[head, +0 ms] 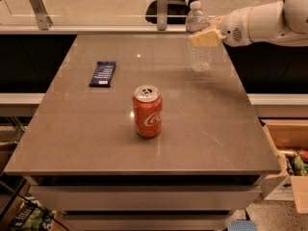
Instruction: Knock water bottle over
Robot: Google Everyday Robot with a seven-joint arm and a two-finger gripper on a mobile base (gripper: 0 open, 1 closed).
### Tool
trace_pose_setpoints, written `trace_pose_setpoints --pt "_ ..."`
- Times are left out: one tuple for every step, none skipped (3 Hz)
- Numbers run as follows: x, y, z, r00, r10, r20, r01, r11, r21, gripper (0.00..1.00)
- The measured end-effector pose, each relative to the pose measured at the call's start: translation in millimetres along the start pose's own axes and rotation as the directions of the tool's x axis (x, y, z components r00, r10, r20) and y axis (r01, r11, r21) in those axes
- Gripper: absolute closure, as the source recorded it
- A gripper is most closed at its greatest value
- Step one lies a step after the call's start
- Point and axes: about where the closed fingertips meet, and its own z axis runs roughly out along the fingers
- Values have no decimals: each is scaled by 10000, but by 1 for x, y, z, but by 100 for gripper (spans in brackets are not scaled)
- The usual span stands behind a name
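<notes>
The grey surface point(96, 143) fills most of my view, with a glass rail along its far edge. From the right, my white arm point(269, 20) reaches in over the far right corner. There the water bottle point(199, 57) hangs just above the surface near the far right edge, white cap on top. A red Coca-Cola can point(147, 110) stands upright near the middle of the surface, well apart from the bottle. A dark blue wrapped bar point(103, 73) lies flat to the far left of the can. The tan pincer point(206, 37) sits at the bottle's upper body, overlapping it from the right side at label height. I cannot tell whether it is open, closed or gripping.
</notes>
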Motion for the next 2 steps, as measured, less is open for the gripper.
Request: trace_pose_setpoints --pt "-10 3 -8 9977 -168 -650 172 9998 60 100" --pt "-18 5 -16 9897 -318 -1393 342 9993 143 100"
